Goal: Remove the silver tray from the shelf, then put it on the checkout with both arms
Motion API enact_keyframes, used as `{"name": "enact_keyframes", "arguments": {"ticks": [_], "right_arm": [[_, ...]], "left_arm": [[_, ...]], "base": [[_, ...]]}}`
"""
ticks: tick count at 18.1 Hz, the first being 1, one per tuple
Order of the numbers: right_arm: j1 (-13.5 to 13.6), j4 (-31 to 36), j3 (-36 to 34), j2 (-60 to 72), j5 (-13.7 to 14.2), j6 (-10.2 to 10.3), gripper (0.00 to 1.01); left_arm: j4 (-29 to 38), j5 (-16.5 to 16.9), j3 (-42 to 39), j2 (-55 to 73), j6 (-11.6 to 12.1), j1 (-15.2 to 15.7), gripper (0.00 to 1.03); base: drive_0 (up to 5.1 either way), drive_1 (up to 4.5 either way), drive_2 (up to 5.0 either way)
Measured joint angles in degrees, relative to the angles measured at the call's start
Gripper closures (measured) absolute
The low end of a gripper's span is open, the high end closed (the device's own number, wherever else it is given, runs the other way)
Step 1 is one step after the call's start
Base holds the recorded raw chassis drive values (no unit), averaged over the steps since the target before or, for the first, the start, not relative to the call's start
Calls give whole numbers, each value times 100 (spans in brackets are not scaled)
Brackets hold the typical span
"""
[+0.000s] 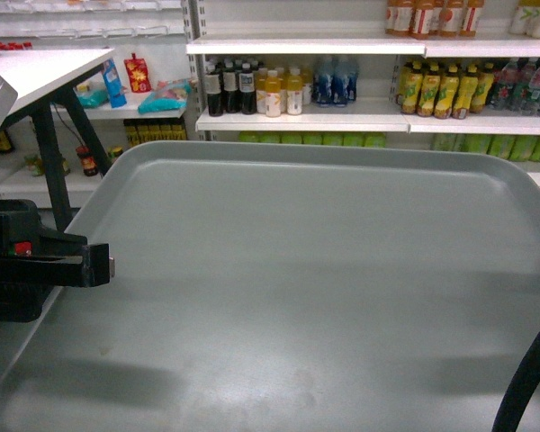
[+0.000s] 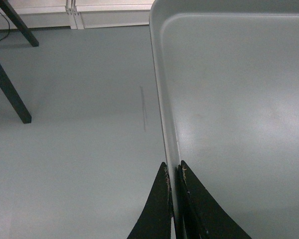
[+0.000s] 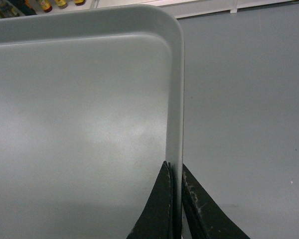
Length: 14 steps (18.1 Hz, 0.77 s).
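Trays: one silver tray (image 1: pixel 306 297) is hanging in the air, filling most of the head view, carried level above the grey floor (image 2: pixel 79 124).
Left pincer (image 2: pixel 173 172): its two black fingers are pinching the tray's left rim, one finger outside the rim and one inside, clamped tight on it.
Right pincer (image 3: pixel 175 170): two black fingers are gripping the tray's right rim the same way, one either side of the raised edge.
Tray relative to pincers: the tray is stretching between the two pincers, its far rounded corners lying ahead of each pair of fingers.
Left arm (image 1: pixel 31 261): one black arm with a small red part is showing at the left edge of the head view, touching the tray's side.
Cable (image 1: pixel 526 378): one black cable is curving up at the lower right of the head view.
Counter (image 1: pixel 36 67): one white checkout top on black slanted legs is standing ahead and to the left of the left pincer, well apart from the tray.
Shelves (image 1: pixel 342 45): white shelf boards are standing beyond the tray, carrying rows of bottles (image 1: pixel 270 90) too many to count surely.
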Motion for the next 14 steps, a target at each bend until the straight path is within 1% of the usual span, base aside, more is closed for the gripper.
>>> {"name": "enact_keyframes", "arguments": {"ticks": [11, 14], "right_arm": [[0, 31, -13, -33, -2, 0, 98], [0, 33, -15, -33, -2, 0, 98]], "left_arm": [[26, 0, -7, -11, 2, 0, 100], [28, -2, -7, -11, 2, 0, 100]], "base": [[-2, -408, 404], [0, 0, 0]]}}
